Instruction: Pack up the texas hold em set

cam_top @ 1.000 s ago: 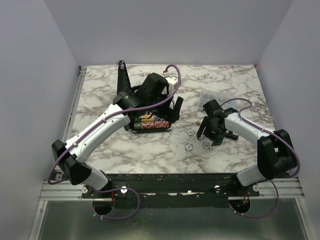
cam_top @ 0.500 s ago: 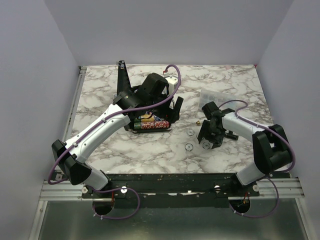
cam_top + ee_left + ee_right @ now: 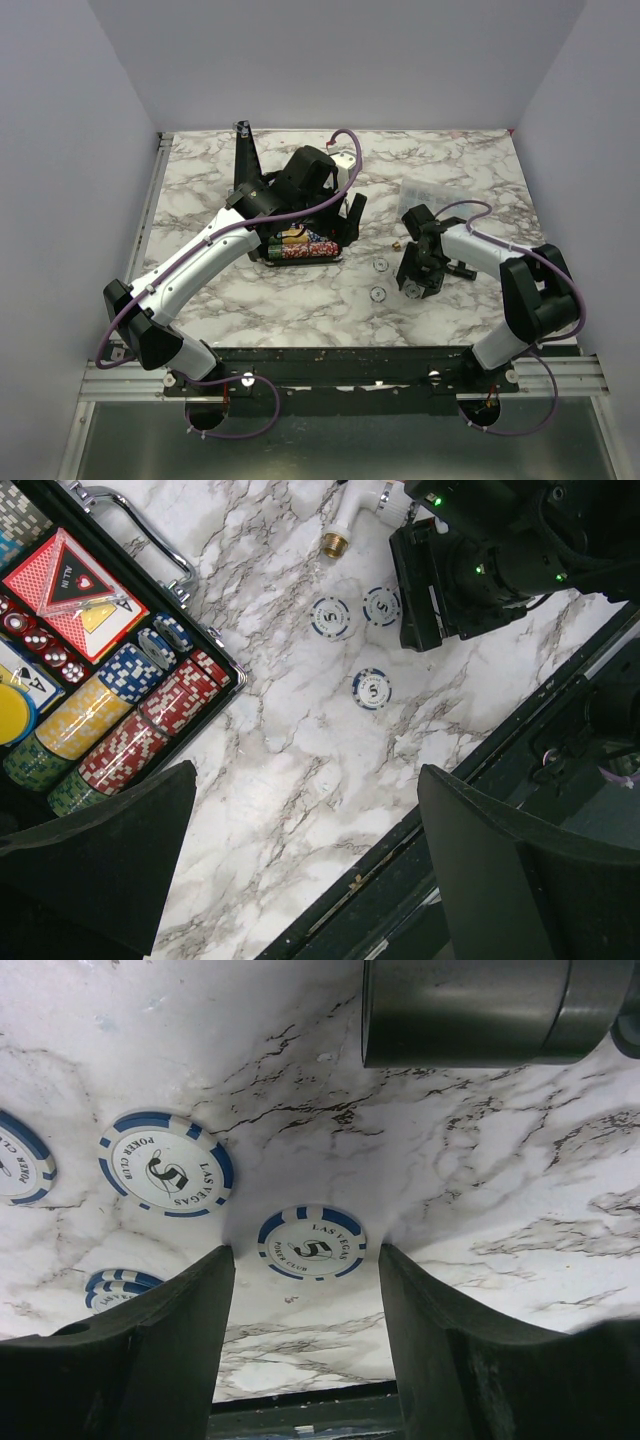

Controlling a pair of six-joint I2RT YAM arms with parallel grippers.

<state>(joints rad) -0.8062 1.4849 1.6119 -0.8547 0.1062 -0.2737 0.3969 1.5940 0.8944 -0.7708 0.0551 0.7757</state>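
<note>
While the black case (image 3: 300, 260) lies open on the left half of the marble table (image 3: 250, 300), several loose chips (image 3: 377, 294) lie flat on the bare marble to its right, well apart from it. Seen from the left wrist, the case (image 3: 222, 652) has a metal handle (image 3: 150, 535) on its outer edge and holds tight rows of chips (image 3: 120, 720) in red, blue, yellow and green with white edge marks. A red triangle marked ALL IN (image 3: 75, 580), red dice (image 3: 40, 645) and a yellow disc (image 3: 12, 715) lie beside those rows. That view also shows three blue and white chips (image 3: 371, 688) on the marble and a white fitting with a brass tip (image 3: 345, 530) just beyond them.

The overhead view cannot make out print, but the right wrist view reads LAS VEGAS and a 5 on the chip (image 3: 312, 1243) between its fingers. A second chip (image 3: 167, 1176) lies to its left, with parts of others at the picture's edge.

The left arm reaches forward over the case, and its gripper (image 3: 308, 780) hangs above the table with the fingers spread wide and nothing between them. The right arm bends inward with its wrist pointing down. Its gripper (image 3: 300, 1257) sits low over the marble, fingers apart and flanking that one chip with a gap on each side
</note>
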